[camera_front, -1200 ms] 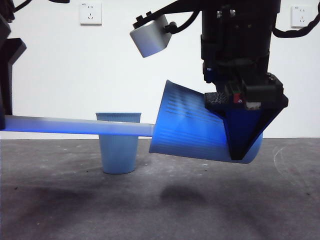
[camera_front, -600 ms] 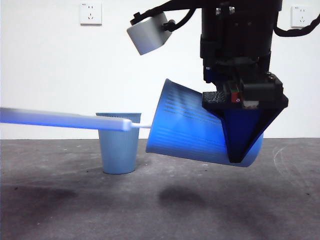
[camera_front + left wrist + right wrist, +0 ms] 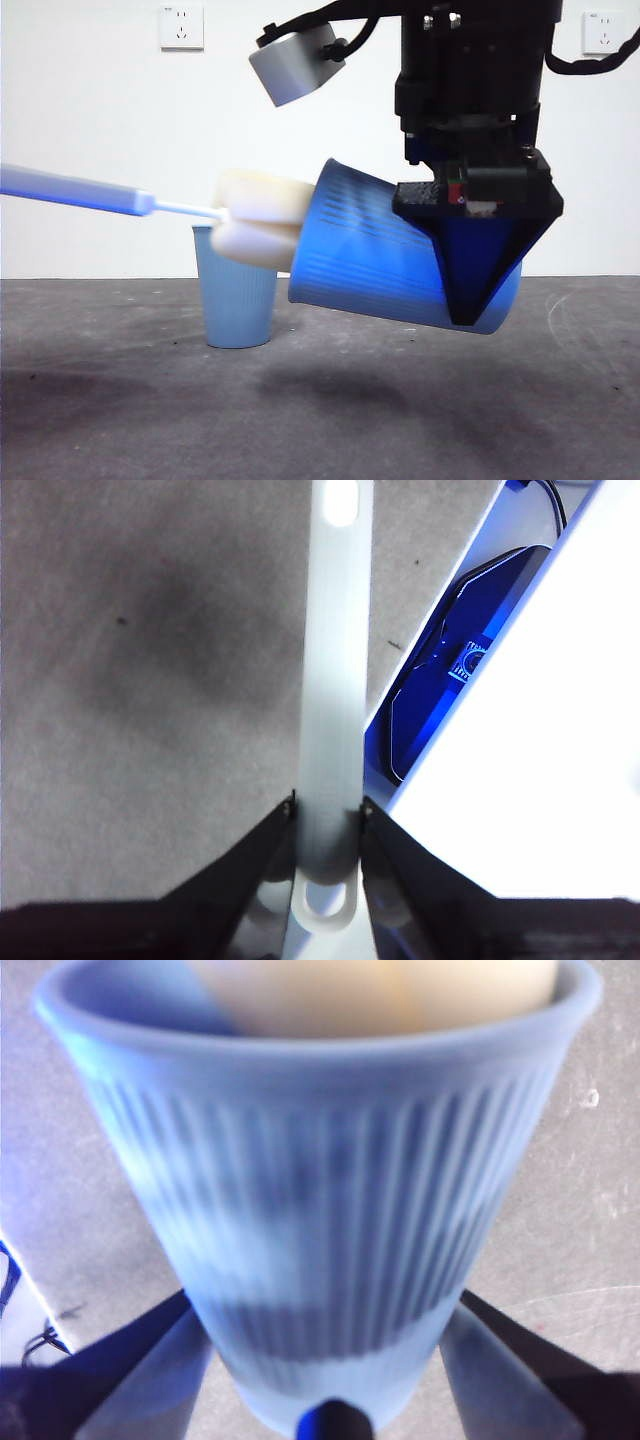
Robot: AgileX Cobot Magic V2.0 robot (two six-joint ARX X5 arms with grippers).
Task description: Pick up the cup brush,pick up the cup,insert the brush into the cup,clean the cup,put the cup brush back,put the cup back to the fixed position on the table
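Observation:
My right gripper [image 3: 470,290] hangs above the table [image 3: 120,400], shut on the blue ribbed cup [image 3: 370,260], which is tilted with its mouth facing left. The cup brush has its cream sponge head [image 3: 260,220] at the cup's mouth, mostly outside it. Its grey handle [image 3: 70,188] runs off the left edge. In the left wrist view my left gripper [image 3: 328,815] is shut on that handle [image 3: 335,680]. The right wrist view shows the cup [image 3: 320,1210] between the jaws of my right gripper [image 3: 325,1360], with the sponge [image 3: 380,990] at its rim.
A second blue cup [image 3: 237,295] stands upright on the table, behind and below the sponge head. The right arm's silver camera housing [image 3: 295,60] juts out above the held cup. A white wall with two sockets backs the table.
The brush has slid left out of the held cup, so the sponge head now shows at the mouth. The handle's far end has risen. The cup has barely moved.

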